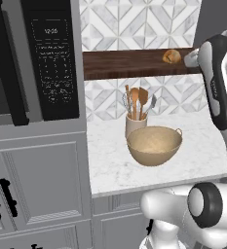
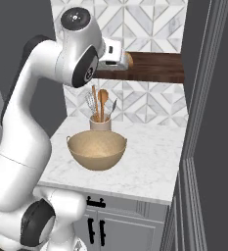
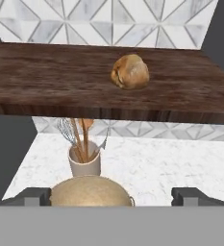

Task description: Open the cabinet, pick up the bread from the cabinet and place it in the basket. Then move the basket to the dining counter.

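The bread (image 3: 130, 71) sits on the dark wooden shelf (image 3: 46, 77), ahead of the gripper (image 3: 111, 194) and slightly above its line, with clear space between them. The gripper's two finger tips (image 3: 190, 194) stand wide apart at the bottom of the hand view and hold nothing. Below the shelf, the basket (image 1: 154, 145) rests on the marble counter (image 1: 202, 146), just in front of the cream utensil crock (image 1: 135, 124), possibly touching it. From the right base, the arm covers most of the bread, leaving a golden edge. In the hand view the basket's lower part is cut off. A dark microwave (image 1: 51, 58) stands to the left.
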Controlling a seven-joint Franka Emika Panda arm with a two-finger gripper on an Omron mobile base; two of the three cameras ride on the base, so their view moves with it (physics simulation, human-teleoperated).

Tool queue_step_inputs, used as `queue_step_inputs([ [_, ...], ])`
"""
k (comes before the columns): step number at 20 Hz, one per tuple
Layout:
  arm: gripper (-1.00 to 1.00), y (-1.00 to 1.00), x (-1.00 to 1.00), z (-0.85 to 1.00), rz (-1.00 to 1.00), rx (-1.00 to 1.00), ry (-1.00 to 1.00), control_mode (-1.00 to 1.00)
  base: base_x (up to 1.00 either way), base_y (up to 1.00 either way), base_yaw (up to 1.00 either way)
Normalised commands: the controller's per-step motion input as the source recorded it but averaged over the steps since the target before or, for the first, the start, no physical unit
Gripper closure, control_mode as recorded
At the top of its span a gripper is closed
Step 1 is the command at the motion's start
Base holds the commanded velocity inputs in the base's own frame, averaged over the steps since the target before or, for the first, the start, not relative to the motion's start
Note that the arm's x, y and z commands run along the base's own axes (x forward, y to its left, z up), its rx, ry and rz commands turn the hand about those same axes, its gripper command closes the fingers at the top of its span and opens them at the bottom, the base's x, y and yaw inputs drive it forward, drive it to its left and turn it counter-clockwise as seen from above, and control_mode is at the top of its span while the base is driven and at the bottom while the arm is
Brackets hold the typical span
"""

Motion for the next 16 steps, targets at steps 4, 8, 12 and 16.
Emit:
queue_step_inputs([
  [4, -1.00, -0.06, 0.61, 0.10, 0.01, 0.00, 0.03, -1.00, 0.00, 0.00, 0.00],
  [8, -1.00, -0.08, 0.53, 0.00, 0.05, 0.00, 0.01, -1.00, 0.00, 0.00, 0.00],
  [12, -1.00, -0.19, 0.40, 0.00, 0.09, 0.00, 0.02, -1.00, 0.00, 0.00, 0.00],
  [16, -1.00, -0.03, 0.38, 0.00, 0.06, 0.00, 0.04, -1.00, 0.00, 0.00, 0.00],
])
